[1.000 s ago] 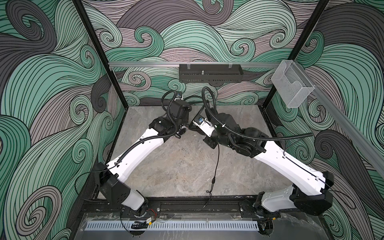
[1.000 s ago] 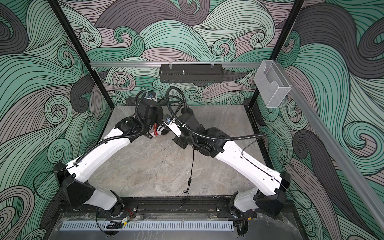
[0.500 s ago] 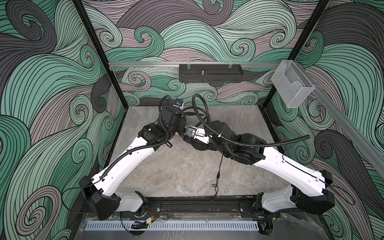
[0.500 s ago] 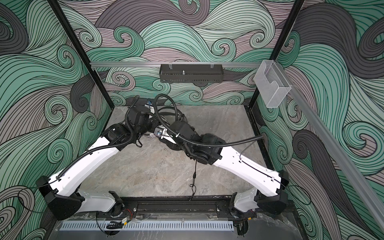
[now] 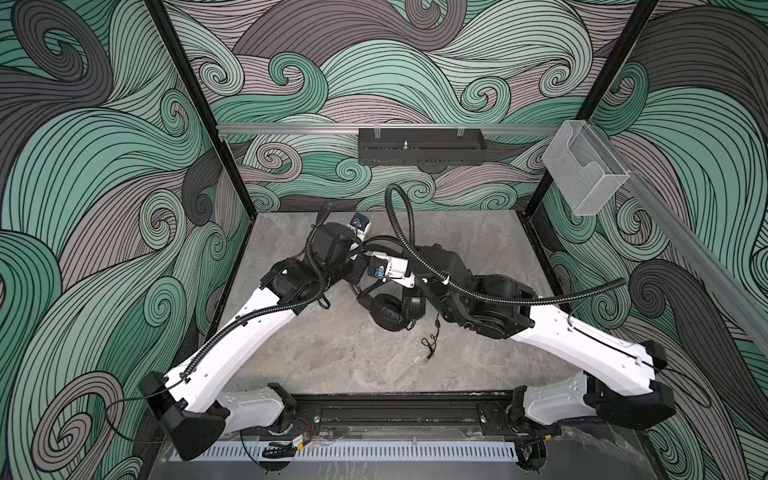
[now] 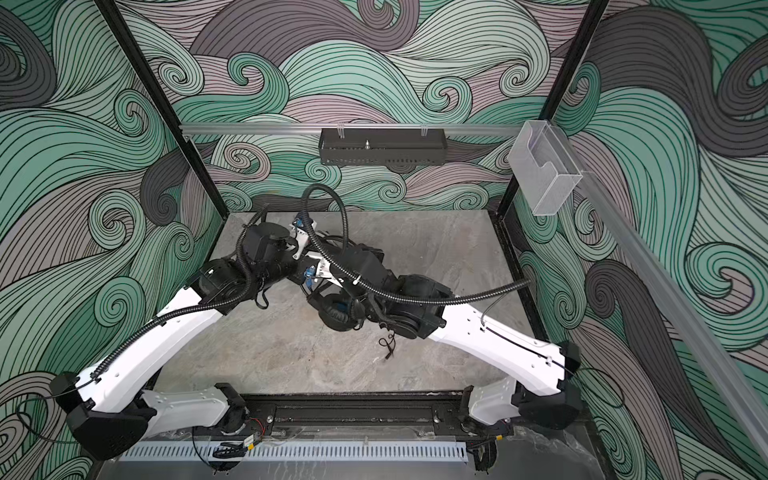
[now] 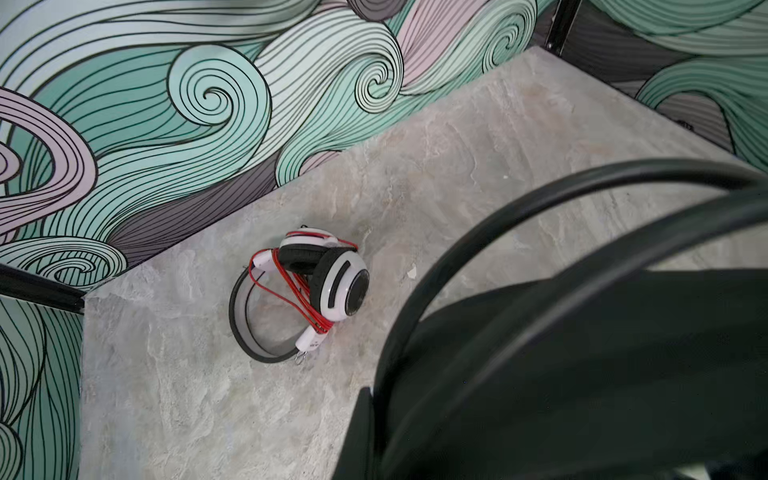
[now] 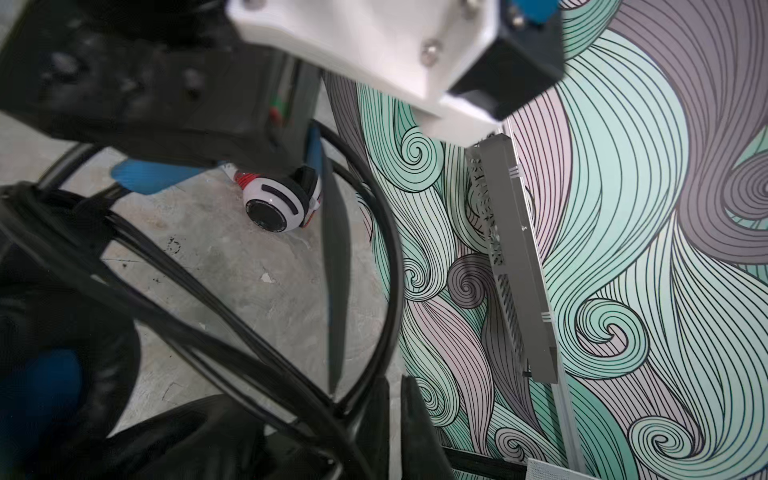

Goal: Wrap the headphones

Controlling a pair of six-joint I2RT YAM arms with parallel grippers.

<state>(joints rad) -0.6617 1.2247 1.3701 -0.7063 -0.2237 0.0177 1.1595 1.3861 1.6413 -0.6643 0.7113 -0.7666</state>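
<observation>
Your black headphones (image 5: pixel 388 312) hang above the table (image 5: pixel 324 357) in both top views, just beneath the 2 wrists, close under the left gripper (image 5: pixel 358 275) and the right gripper (image 8: pixel 398 387). The left pincer is closed, though what it pinches you cannot tell; the right one's fingers (image 8: pixel 417 419) stand close together beside strands of black cable (image 8: pixel 232 332), grip uncertain. The white headphones (image 7: pixel 322 286), wound in red cable (image 7: pixel 291 299), lie apart near the back wall (image 8: pixel 582 249); the print on their band end is too small to read.

Black tray (image 5: pixel 420 146) — clear bin (image 5: pixel 584 174)
</observation>
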